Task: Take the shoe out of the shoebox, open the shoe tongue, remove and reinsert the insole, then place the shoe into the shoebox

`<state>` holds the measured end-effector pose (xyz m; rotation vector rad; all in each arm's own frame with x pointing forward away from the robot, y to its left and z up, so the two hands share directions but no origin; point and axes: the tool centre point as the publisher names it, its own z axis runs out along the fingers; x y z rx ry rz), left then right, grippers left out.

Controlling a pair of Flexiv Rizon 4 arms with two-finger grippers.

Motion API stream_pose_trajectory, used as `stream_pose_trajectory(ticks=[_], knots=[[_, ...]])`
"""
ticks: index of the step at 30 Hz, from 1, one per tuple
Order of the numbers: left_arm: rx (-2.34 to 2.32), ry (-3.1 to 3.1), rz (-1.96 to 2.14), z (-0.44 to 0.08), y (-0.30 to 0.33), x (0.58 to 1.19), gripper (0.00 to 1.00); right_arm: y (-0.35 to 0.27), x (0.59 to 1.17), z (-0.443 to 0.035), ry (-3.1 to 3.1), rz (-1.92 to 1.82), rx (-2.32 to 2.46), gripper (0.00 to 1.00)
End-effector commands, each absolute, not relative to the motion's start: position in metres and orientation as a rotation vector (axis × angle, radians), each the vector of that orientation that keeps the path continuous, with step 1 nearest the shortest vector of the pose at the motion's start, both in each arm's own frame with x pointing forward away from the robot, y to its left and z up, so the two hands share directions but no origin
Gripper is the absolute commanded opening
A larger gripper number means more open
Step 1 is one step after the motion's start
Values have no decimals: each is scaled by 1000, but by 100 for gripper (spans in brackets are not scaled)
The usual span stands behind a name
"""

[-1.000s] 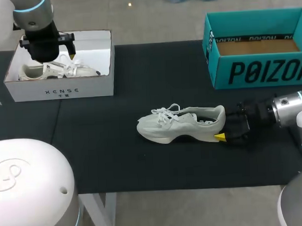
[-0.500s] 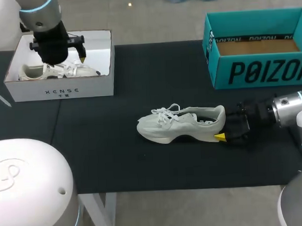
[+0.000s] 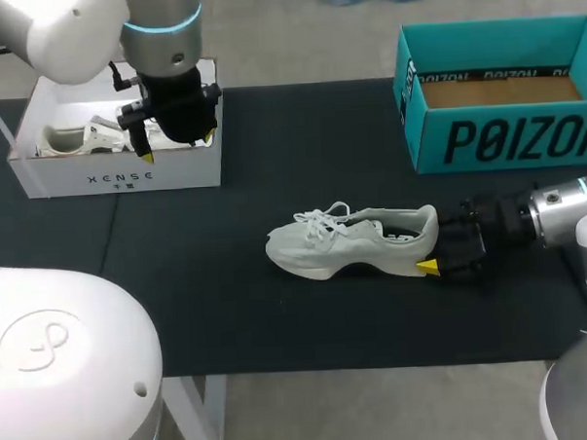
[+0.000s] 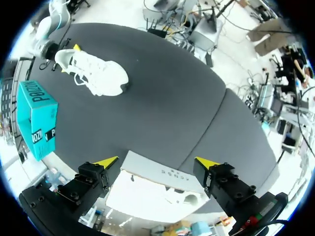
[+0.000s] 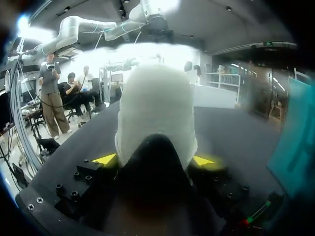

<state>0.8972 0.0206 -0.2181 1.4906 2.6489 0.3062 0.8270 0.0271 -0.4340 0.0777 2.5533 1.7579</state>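
A white laced shoe [image 3: 348, 241] lies on its sole in the middle of the black mat, toe to the left. My right gripper [image 3: 434, 247] is shut on its heel; in the right wrist view the heel [image 5: 155, 108] fills the gap between the yellow tips of that gripper [image 5: 153, 160]. The teal shoebox [image 3: 509, 137] stands open at the back right. My left gripper [image 3: 176, 143] hangs open and holds nothing, over the right end of a white box [image 3: 116, 169]. In the left wrist view the left gripper [image 4: 156, 162] is over the white box [image 4: 147, 189], with the shoe [image 4: 93, 73] far ahead.
Inside the white box lies a second white shoe [image 3: 85, 139], partly hidden by my left arm. The teal shoebox [image 4: 37, 115] shows beside the far shoe in the left wrist view. Bare black mat [image 3: 198, 273] stretches between the white box and the shoe.
My left arm has swung right, from over the middle of the white box to its right end, gripper still open. The right arm and the shoe have not moved.
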Motion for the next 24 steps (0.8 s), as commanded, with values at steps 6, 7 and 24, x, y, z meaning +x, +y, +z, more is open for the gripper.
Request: stream_pose_trajectory(ticks=[6, 7, 24], knots=[[1166, 2949, 394, -217, 14, 903, 100, 31, 828, -440, 2555, 1755, 79, 0], [1166, 2949, 394, -217, 14, 903, 100, 31, 828, -440, 2555, 1755, 79, 0], [-286, 3084, 98, -207, -4, 835, 100, 31, 828, -440, 2555, 1755, 79, 0]])
